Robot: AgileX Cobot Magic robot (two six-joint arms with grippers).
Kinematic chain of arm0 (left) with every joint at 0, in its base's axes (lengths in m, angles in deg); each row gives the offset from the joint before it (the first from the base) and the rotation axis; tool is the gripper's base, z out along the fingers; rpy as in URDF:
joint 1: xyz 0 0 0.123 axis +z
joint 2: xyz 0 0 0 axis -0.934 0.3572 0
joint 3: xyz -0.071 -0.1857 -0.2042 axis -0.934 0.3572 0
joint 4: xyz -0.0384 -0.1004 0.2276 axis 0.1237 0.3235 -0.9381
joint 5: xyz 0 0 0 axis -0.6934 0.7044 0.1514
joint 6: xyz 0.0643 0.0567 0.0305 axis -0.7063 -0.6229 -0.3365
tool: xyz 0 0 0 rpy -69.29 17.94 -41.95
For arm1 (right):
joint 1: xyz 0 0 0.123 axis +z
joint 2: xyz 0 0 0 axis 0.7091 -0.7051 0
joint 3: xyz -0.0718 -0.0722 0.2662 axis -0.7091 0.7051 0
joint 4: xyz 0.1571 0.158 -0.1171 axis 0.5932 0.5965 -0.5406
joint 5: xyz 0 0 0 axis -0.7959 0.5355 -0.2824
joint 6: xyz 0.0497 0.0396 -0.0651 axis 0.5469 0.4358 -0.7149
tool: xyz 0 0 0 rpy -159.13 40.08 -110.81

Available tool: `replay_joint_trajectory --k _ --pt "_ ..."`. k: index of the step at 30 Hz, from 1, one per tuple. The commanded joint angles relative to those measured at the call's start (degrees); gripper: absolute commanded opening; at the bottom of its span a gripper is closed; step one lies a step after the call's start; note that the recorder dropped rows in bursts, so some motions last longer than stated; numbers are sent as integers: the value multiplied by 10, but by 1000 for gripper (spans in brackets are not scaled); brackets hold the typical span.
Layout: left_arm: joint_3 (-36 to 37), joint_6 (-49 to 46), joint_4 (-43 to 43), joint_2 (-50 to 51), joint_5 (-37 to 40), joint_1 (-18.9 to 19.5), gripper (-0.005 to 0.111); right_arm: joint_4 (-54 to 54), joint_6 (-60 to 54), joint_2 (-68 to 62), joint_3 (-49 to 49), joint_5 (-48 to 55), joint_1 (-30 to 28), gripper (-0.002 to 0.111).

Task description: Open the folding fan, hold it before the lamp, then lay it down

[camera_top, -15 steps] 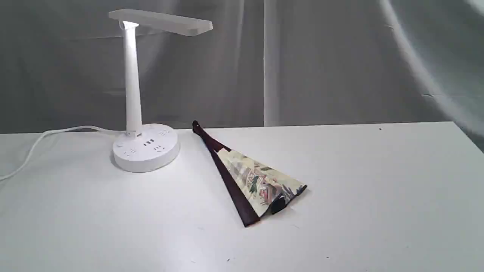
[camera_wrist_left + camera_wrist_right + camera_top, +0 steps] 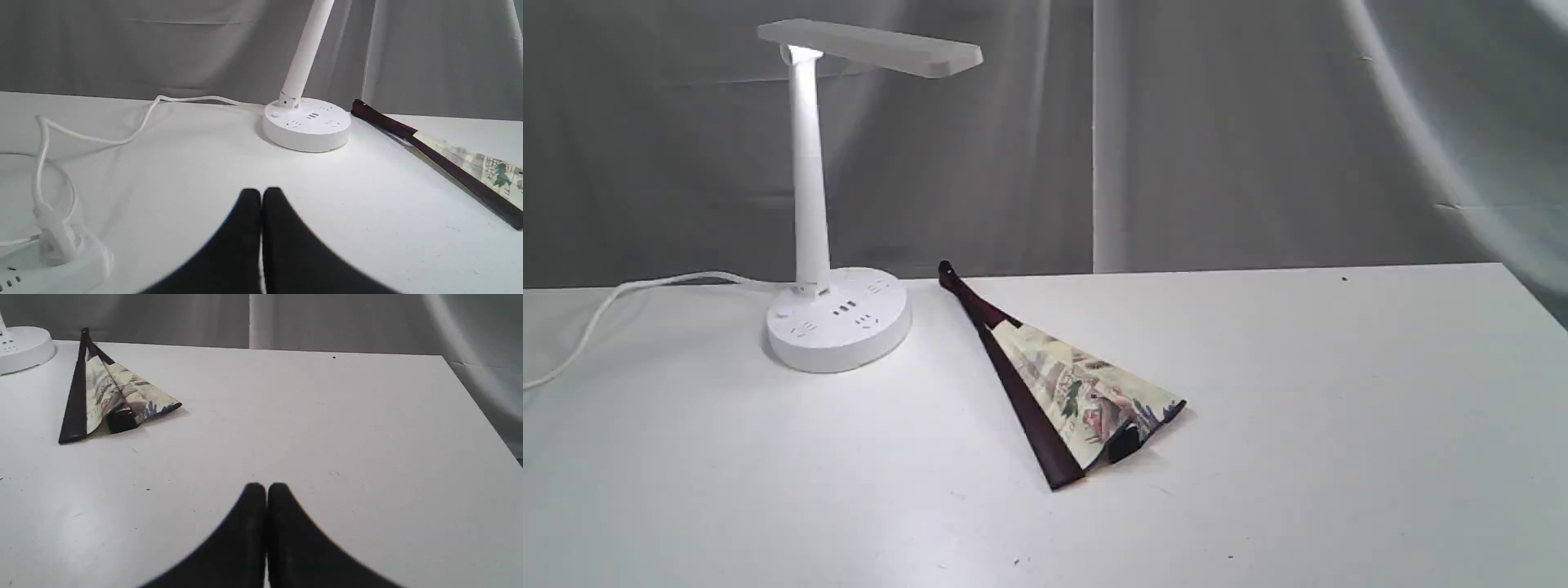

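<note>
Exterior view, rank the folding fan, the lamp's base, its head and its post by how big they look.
1. folding fan
2. lamp base
3. lamp head and lamp post: too alike to rank.

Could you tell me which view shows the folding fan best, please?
The exterior view: the whole folding fan lies partly open near mid-frame, painted leaf clearly visible. The right wrist view shows it whole too, but foreshortened. The left wrist view cuts off most of its leaf.
</note>
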Motion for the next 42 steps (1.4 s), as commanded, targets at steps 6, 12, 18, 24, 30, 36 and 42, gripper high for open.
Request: replay_joint_trajectory --k 6,12,18,24,30,36,42 --pt "2 0 0 -1 -4 -3 0 -2 -1 3 1 -6 2 0" --pt "2 0 0 -1 -4 -3 0 -3 -1 3 1 -12 2 0" --pt "2 0 0 -1 -4 -3 0 -2 -1 3 1 -70 2 0" --pt "2 0 0 -1 -4 -3 0 13 15 3 1 -139 2 0" --pt "2 0 0 -1 -4 -3 0 146 52 3 1 -189 2 0" --pt "2 0 0 -1 -4 -3 0 148 58 3 -5 -268 2 0" --pt "2 0 0 -1 -4 -3 0 143 60 3 -100 -187 2 0"
